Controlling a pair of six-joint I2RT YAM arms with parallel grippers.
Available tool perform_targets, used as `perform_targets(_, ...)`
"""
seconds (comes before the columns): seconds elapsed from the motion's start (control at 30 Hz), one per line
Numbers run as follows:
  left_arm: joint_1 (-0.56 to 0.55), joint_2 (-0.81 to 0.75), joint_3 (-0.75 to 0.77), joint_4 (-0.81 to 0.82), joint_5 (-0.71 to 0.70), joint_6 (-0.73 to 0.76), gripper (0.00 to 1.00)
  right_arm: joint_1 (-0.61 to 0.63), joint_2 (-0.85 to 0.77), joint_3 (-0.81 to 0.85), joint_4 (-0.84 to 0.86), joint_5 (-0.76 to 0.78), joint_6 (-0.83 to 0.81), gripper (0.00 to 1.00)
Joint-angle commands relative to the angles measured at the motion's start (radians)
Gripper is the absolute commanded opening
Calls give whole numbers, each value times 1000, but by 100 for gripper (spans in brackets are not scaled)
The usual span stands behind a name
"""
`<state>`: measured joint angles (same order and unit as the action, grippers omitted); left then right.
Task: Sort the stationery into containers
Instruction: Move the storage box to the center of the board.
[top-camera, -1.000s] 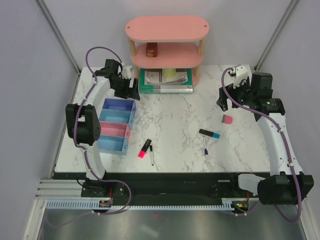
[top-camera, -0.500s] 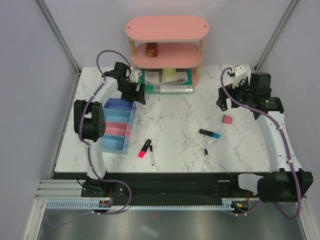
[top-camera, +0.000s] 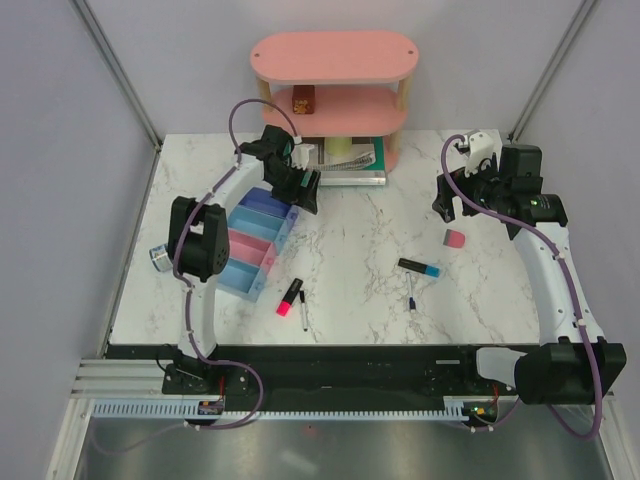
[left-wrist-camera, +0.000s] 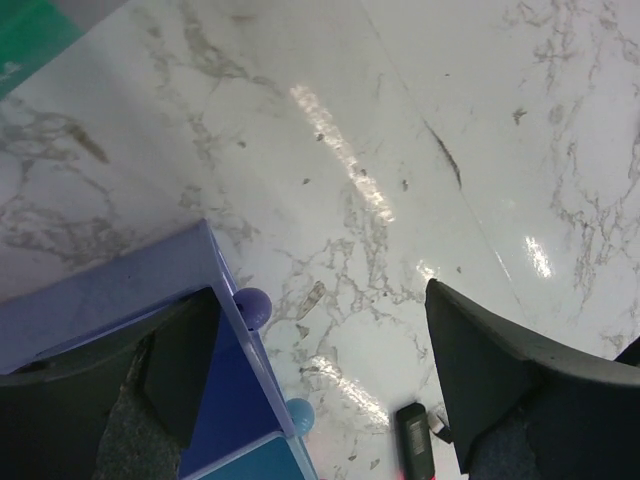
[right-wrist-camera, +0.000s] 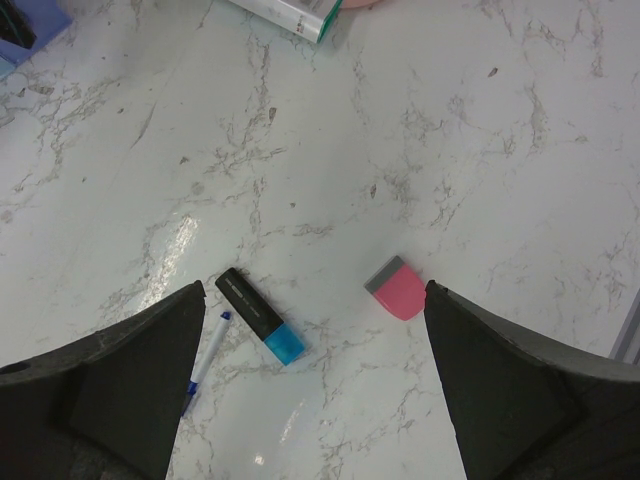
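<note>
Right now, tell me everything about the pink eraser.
The eraser is a small pink block with a grey band at one end and a rounded pink end. It lies flat on the marble table, right of the highlighter and apart from it. Nothing touches it. The open right tool hangs above.

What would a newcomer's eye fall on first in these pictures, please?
The pink shelf at the table's far edge, then the row of pastel trays at the left, with the left arm's open fingers at its purple-blue end. A pink highlighter, a black-and-blue one and a pink eraser lie loose right of them.
</note>
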<state>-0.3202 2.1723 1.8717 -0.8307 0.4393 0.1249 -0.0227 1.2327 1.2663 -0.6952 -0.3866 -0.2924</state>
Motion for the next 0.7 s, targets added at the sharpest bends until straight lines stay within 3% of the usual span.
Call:
perform_targets(0.0,-75,40,67,-10,79,50,89,-2,-2,18,22,-8,-8,98)
perform_targets(0.67,-249,0,52,-99,179,165,86,-2,-7,51,6,-23,10,98)
